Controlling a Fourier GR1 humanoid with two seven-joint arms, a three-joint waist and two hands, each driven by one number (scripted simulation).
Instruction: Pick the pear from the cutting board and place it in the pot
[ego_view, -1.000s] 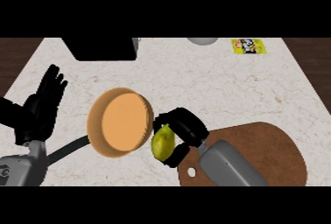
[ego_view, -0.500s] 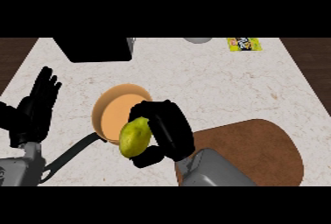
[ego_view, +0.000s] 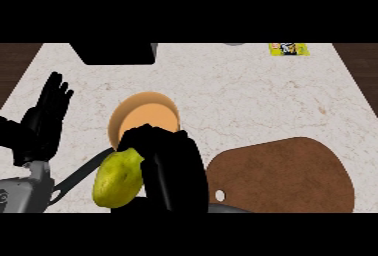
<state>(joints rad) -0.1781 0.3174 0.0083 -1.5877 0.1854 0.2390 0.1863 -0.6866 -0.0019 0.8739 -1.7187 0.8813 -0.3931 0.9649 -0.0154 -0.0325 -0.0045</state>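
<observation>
carry step. right robot hand curled round the pear, clear of the cutting board, by the near rim of the pot. next, likely: centre over the opening, lower, uncurl. left robot hand open, resting at left.

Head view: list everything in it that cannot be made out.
- Pear: its right side is hidden by the right hand curled round it.
- Pot: its near rim is hidden behind the hand and the pear.
- Black object: cut off by the top edge, so it cannot be identified.
- Yellow packet: its print is too small to read.
</observation>
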